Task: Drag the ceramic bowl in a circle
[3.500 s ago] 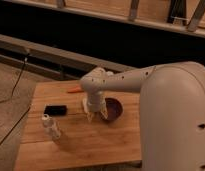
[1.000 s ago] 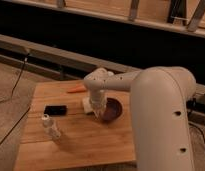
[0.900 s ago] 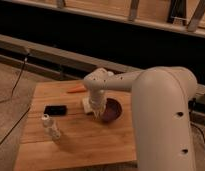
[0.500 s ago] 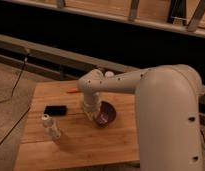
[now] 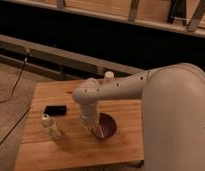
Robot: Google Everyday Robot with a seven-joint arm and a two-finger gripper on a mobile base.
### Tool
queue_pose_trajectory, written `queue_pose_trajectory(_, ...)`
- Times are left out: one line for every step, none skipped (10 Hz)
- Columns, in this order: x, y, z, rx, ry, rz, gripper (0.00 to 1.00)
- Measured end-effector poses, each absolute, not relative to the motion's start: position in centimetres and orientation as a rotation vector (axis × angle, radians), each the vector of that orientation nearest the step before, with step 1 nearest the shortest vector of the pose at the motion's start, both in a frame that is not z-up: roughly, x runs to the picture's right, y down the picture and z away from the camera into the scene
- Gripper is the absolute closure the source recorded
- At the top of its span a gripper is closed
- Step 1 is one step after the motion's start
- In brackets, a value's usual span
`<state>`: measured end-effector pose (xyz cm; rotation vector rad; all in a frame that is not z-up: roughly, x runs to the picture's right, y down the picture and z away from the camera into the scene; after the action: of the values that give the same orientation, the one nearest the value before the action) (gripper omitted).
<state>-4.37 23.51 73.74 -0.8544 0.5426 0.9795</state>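
Observation:
The dark purple-maroon ceramic bowl (image 5: 106,126) sits on the wooden table (image 5: 71,90), right of centre near the front. My white arm reaches down from the right, and the gripper (image 5: 91,127) is at the bowl's left rim, its tip pointing down onto the bowl's edge. The arm hides the bowl's left part.
A small black rectangular device (image 5: 55,109) lies at the table's left. A small white bottle-like object (image 5: 50,127) stands in front of it. A white cylinder (image 5: 109,76) stands at the table's back edge. A dark rail and wall run behind the table.
The arm's wrist has swung to the left and the bowl has slid a little toward the table's front-left with it.

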Motion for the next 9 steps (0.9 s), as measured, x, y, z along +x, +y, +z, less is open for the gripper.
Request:
queue_pose_trajectory(-3.3,23.9,72.7,-0.853,0.574,0.995,1.0)
queue_pose_trajectory(-2.3,23.9,72.0,-0.847,0.599,1.009,1.0)
queue_pose_trajectory(0.2,23.4,71.2,-0.824,0.645,1.042,1.0)
queue_pose_trajectory(1.8,23.0,71.0,-0.809,0.673,1.065,1.0)
queue_pose_trajectory(3.7,22.5,71.1,-0.791,0.707,1.089,1.0)
queue_pose_trajectory(5.8,21.9,71.7,-0.767,0.746,1.109,1.0)
queue_pose_trajectory(7.2,21.5,72.4,-0.751,0.772,1.122,1.0)
queue_pose_trajectory(8.7,21.0,73.5,-0.73,0.799,1.13,1.0)
queue_pose_trajectory(10.0,20.5,74.6,-0.714,0.823,1.14,1.0)
